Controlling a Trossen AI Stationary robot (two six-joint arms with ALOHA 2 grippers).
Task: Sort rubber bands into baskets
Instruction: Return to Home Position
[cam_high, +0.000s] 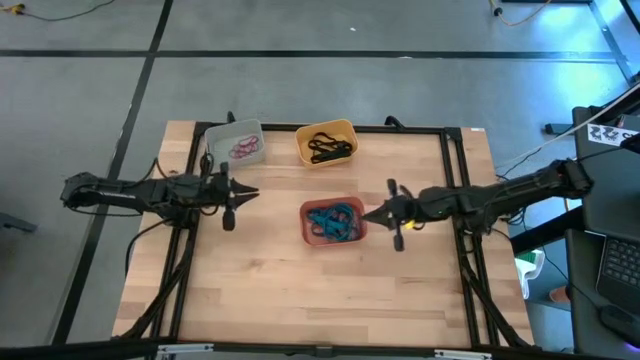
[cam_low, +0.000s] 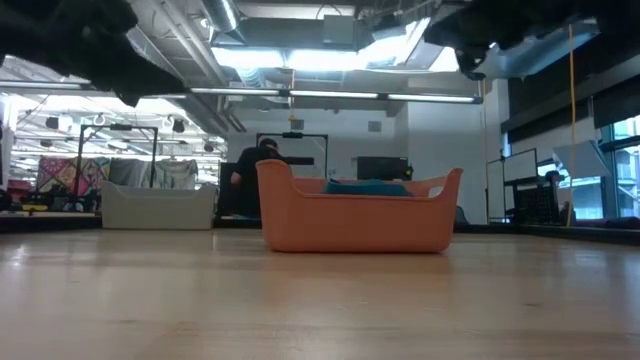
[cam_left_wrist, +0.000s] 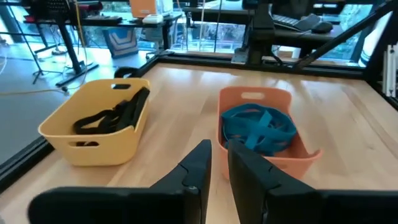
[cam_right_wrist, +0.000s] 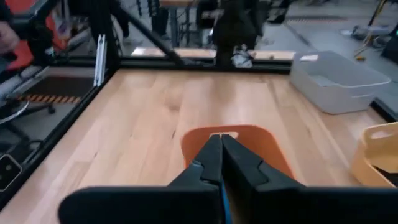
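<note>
Three baskets stand on the wooden table. The pale grey one (cam_high: 237, 143) at the far left holds red rubber bands (cam_high: 245, 149). The yellow one (cam_high: 326, 142) beside it holds black bands (cam_left_wrist: 115, 115). The salmon one (cam_high: 333, 222) in the middle holds blue bands (cam_left_wrist: 258, 127). My left gripper (cam_high: 252, 192) hovers left of the salmon basket and near the grey one. Its fingers (cam_left_wrist: 202, 158) are a narrow gap apart with nothing between them. My right gripper (cam_right_wrist: 219, 140) is shut and empty, just right of the salmon basket (cam_right_wrist: 261, 143), pointing at it.
A black frame (cam_high: 455, 180) runs along the table's far, left and right sides. Bare wood (cam_high: 320, 290) lies between the salmon basket and the near edge. Beyond the far edge a person (cam_low: 262, 165) sits among desks and screens.
</note>
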